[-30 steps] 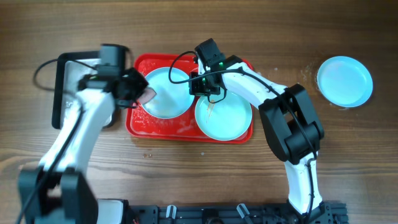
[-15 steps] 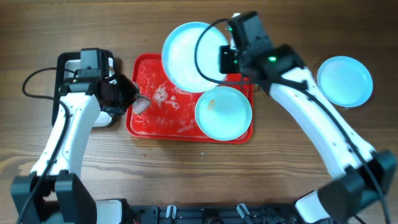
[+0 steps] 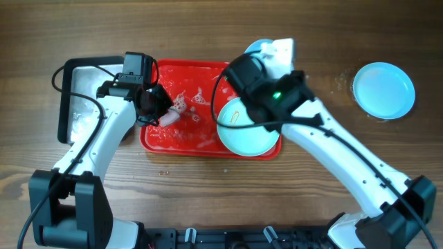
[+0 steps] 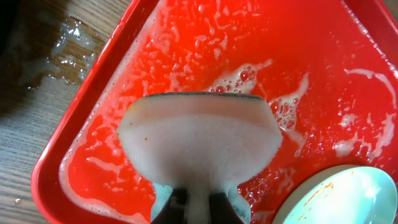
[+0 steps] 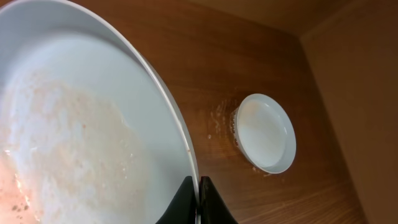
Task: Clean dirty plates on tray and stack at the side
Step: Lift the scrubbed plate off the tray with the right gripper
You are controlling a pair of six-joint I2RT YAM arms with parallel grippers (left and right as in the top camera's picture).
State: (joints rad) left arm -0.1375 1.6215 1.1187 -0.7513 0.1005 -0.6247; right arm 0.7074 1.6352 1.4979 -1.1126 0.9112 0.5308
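Note:
The red tray is wet with foam and also fills the left wrist view. One pale blue plate with orange smears lies in the tray's right half and shows in the left wrist view. My right gripper is shut on the rim of a second plate, held tilted above the tray's far right corner and mostly hidden under the arm in the overhead view. A third plate lies on the table at the right. My left gripper is shut on a foamy sponge over the tray's left half.
A black-rimmed metal pan stands left of the tray. A wet patch lies on the wood beside the tray's left rim. Dark wooden table all around.
My right gripper lifted a plate off the tray, carried it up and to the right, and tilted it on edge. My left gripper moved the sponge only slightly over the tray.

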